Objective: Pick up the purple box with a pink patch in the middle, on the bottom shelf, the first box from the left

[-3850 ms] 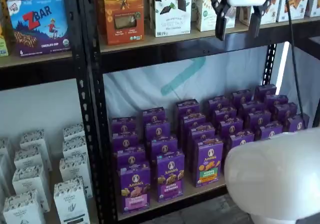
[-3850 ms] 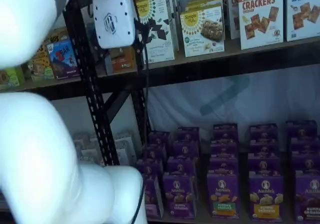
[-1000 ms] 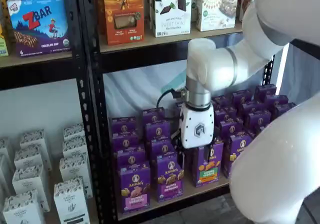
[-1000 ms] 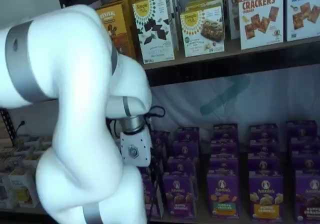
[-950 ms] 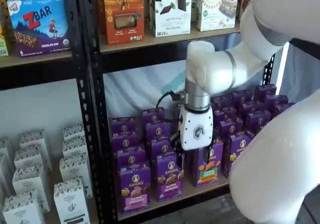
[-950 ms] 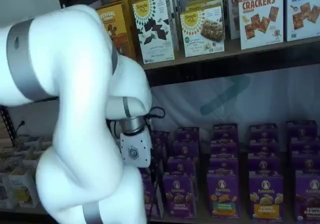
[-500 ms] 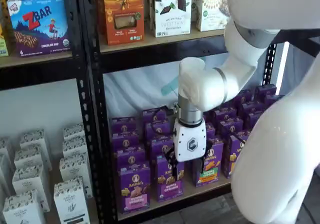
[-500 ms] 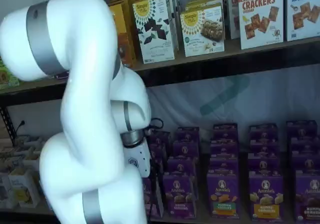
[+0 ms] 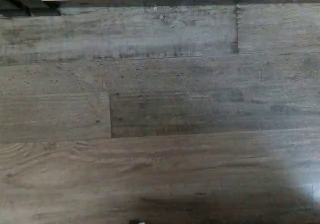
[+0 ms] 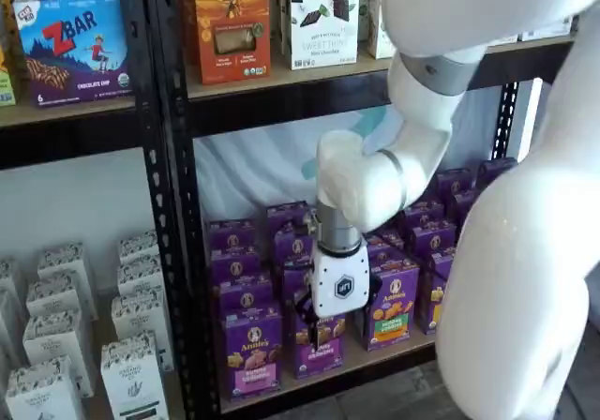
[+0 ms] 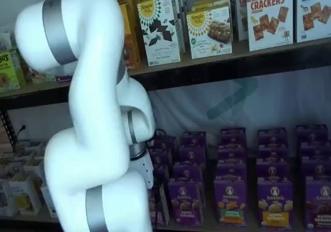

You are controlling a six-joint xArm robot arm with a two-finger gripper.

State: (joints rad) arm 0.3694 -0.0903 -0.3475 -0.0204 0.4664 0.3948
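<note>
Standing upright, purple box fronts leftmost column on bottom shelf, pink band facing you, so front face is reachable. Neighbour with purple band sits just right, with a gap between. Tool hangs before that neighbour; you must shift left. Fingers spread wide. Wrist view: floor, shelf edge.
</note>
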